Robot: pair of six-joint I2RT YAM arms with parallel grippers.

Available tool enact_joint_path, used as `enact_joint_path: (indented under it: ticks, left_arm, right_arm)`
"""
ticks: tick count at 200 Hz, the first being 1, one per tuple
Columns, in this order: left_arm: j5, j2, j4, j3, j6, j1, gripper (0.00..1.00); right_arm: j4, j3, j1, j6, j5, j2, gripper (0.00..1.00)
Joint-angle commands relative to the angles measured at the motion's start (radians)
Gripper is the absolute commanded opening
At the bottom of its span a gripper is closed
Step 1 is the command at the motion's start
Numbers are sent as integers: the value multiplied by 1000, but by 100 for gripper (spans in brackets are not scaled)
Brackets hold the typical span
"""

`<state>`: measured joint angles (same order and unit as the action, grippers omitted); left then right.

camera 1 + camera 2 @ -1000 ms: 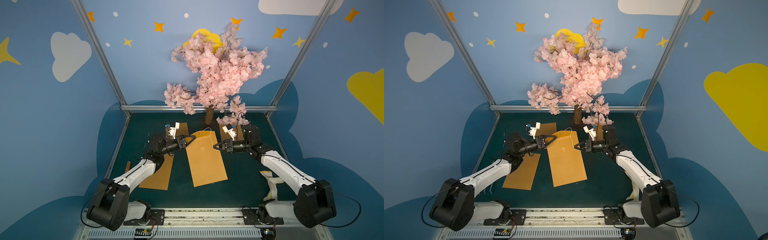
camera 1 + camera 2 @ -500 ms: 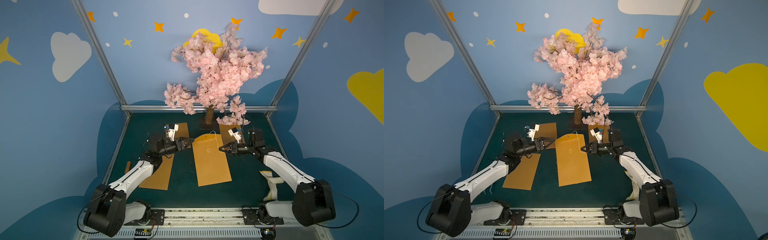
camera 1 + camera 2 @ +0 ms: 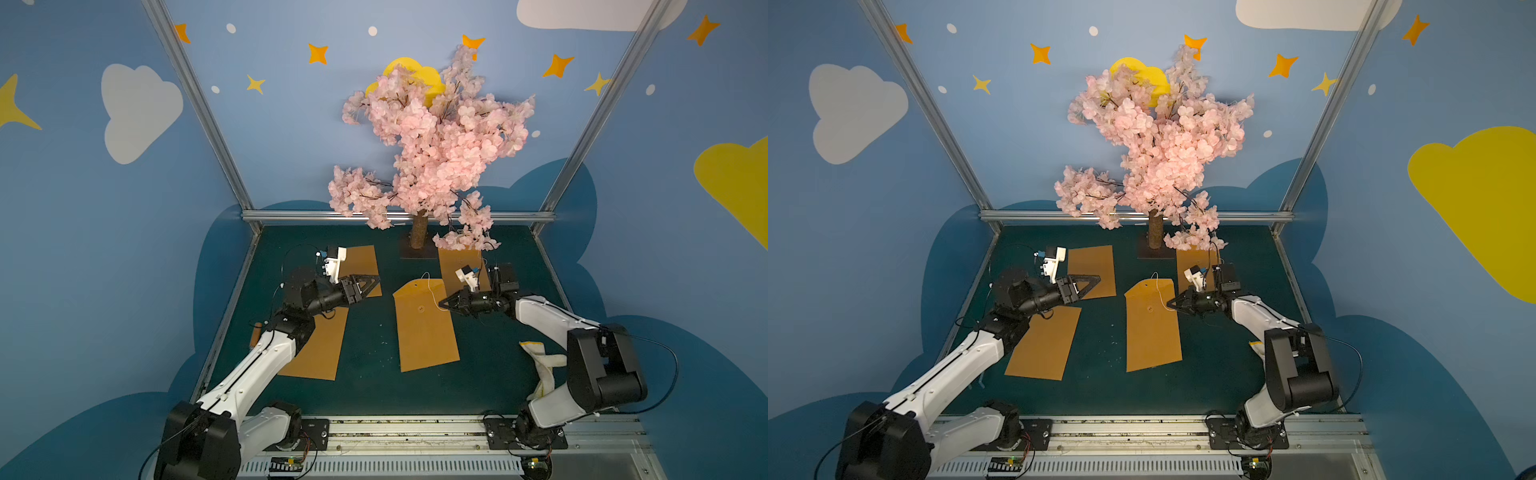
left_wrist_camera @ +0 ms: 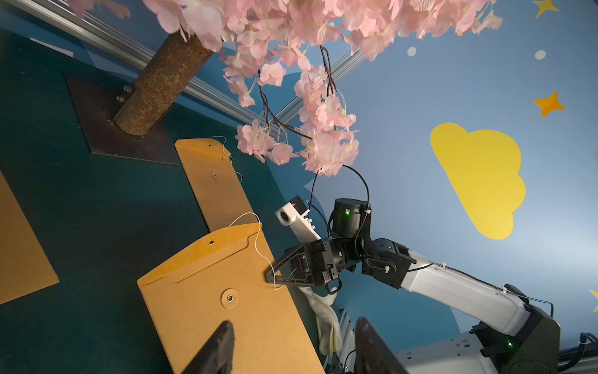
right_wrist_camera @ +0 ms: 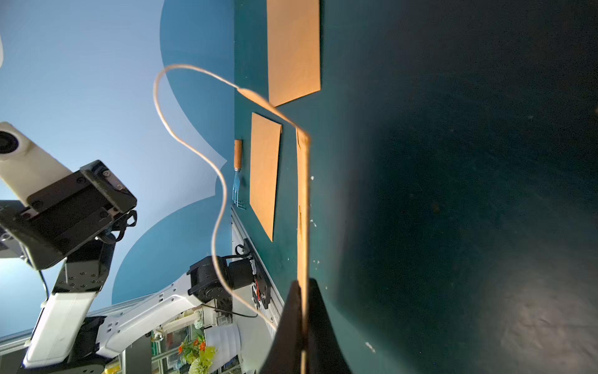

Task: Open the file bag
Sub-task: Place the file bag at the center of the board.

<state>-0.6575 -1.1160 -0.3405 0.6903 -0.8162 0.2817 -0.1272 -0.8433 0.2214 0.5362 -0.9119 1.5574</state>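
Kraft-paper file bag (image 3: 424, 328): one, held up over the middle of the green table (image 3: 374, 395) by the right gripper, long side running front to back, flap at the far end folded out; the left wrist view shows one eyelet on the flap and one round button on the body
Right gripper (image 3: 444, 303): one, fingers pressed together on the bag's right edge, above the table; in the right wrist view the bag's edge runs side-on right up to the fingertips
String: one, white, hanging in a loose loop from the flap to the right gripper's tip
Left gripper (image 3: 365, 286): one, jaws partly apart with nothing between them, hanging over the near corner of the left rear envelope, well apart from the file bag
Arms: two, white and black, the left arm (image 3: 257, 365) and the right arm (image 3: 548, 316) reaching in from the front rail
Other brown envelopes: three, namely the left rear envelope (image 3: 363, 259), the left front envelope (image 3: 322, 349) partly under the left arm, and the right rear envelope (image 3: 457, 262) beneath the low blossoms
Envelopes in all: four, none overlapping
Blossom tree (image 3: 436, 137): one, pink, trunk on a dark plate at the back middle
Fork (image 5: 238, 171): one, wooden handle, blue tines, by the table's left edge
White cloth (image 3: 540, 357): one, crumpled near the right arm's base
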Motion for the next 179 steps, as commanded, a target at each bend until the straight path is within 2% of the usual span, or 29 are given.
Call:
enact_joint_path:
  ticks: [1, 55, 101, 179]
  left_arm:
    - [-2, 9, 20, -15, 20, -7, 60]
    - [-9, -18, 9, -5, 14, -12, 60]
    - [-7, -40, 4, 5, 11, -12, 60]
    - [-3, -57, -2, 3, 11, -14, 60]
  right_arm:
    - [76, 25, -29, 27, 13, 42, 0]
    - [129, -39, -63, 29, -17, 185, 0]
    - [55, -200, -82, -7, -28, 307, 0]
    - [49, -421, -69, 39, -36, 507, 0]
